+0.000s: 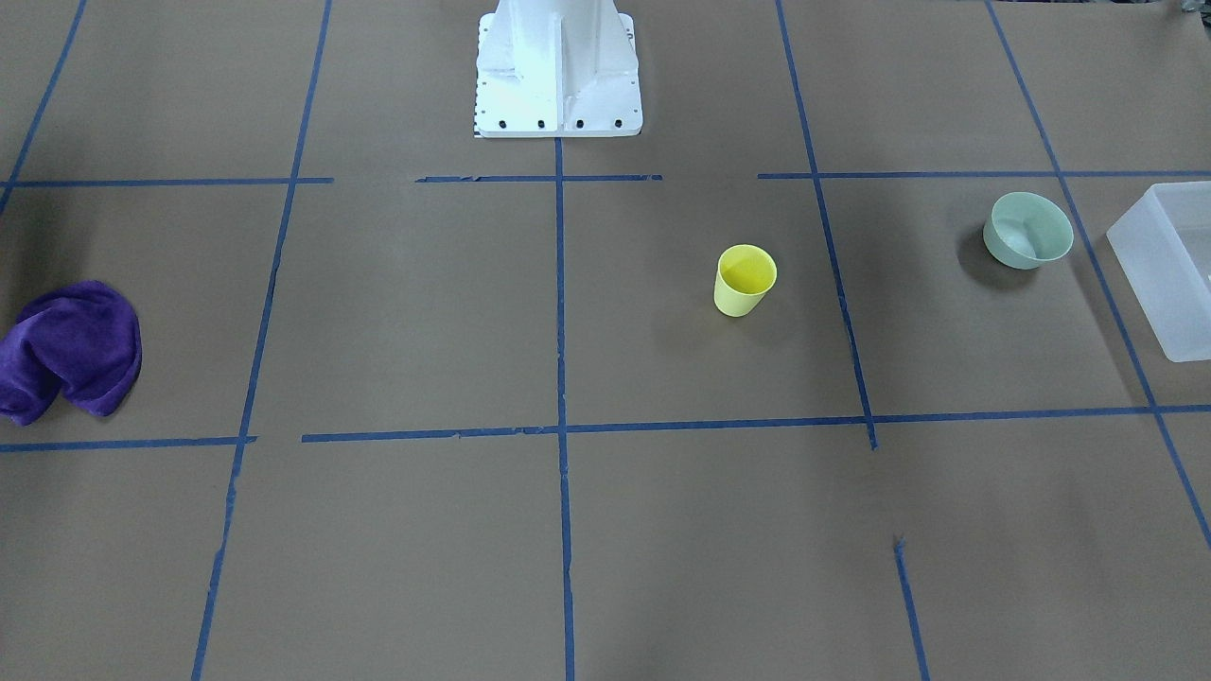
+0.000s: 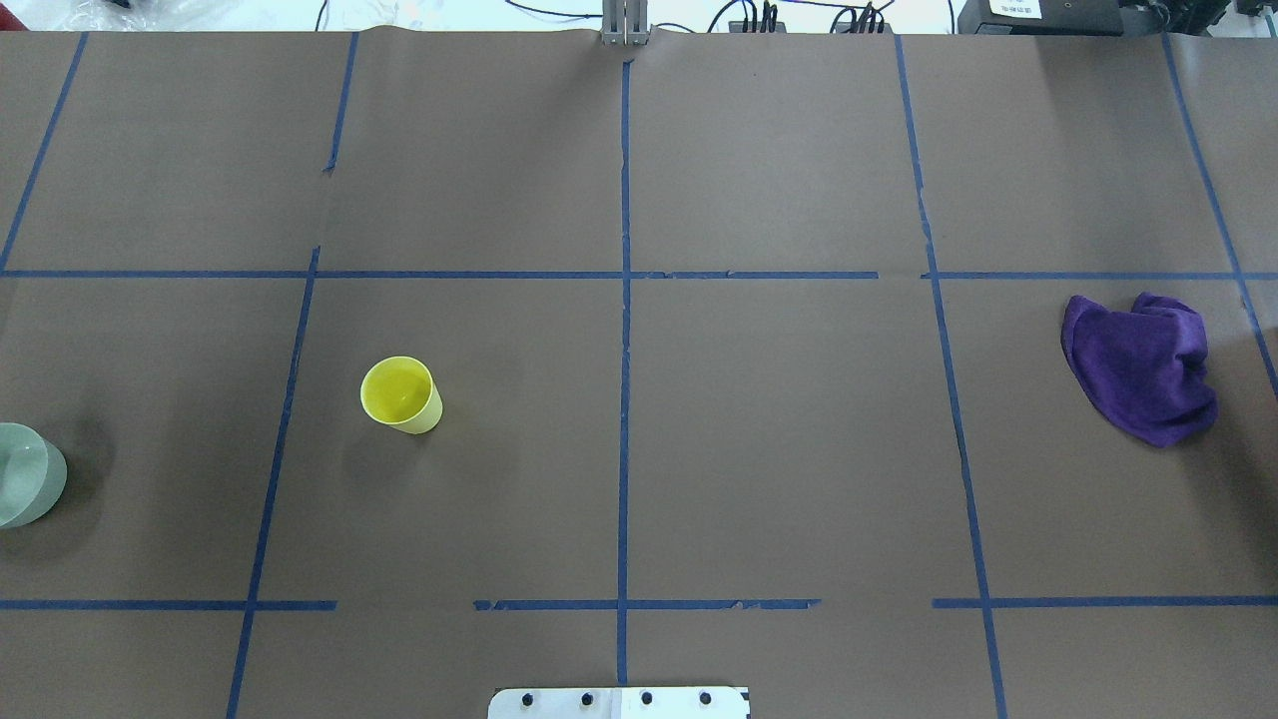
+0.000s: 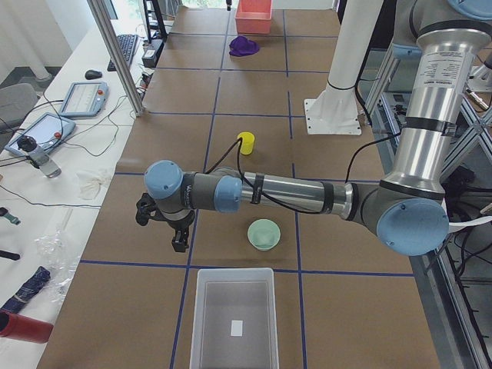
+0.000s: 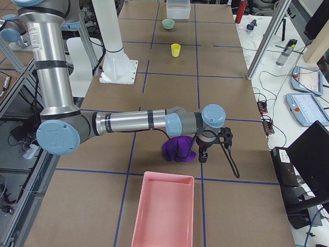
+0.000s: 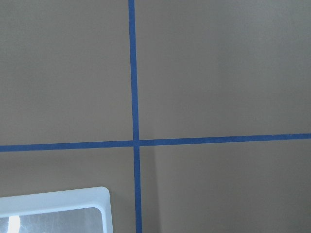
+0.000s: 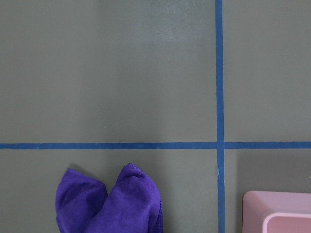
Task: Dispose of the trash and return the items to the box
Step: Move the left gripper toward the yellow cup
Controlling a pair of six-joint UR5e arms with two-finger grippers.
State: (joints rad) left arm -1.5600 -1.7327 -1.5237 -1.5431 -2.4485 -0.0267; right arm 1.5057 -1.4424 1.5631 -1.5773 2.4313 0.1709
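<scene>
The yellow cup [image 1: 745,280] stands upright on the brown table, left of centre in the overhead view [image 2: 401,395]. The mint-green bowl [image 1: 1027,230] sits upright further to the robot's left [image 2: 25,487], close to the frosted-white box [image 1: 1168,265], which looks empty in the exterior left view [image 3: 233,323]. My left gripper [image 3: 173,231] hangs over the table beside the bowl [image 3: 264,234], near the box's far corner; I cannot tell if it is open. My right gripper [image 4: 211,146] hangs beside a purple cloth [image 4: 177,148]; I cannot tell its state either.
The purple cloth [image 2: 1141,366] lies crumpled at the robot's right. A pink tray [image 4: 163,211] sits at that end of the table, its corner showing in the right wrist view [image 6: 277,213]. The white robot base [image 1: 558,71] stands at the table's middle edge.
</scene>
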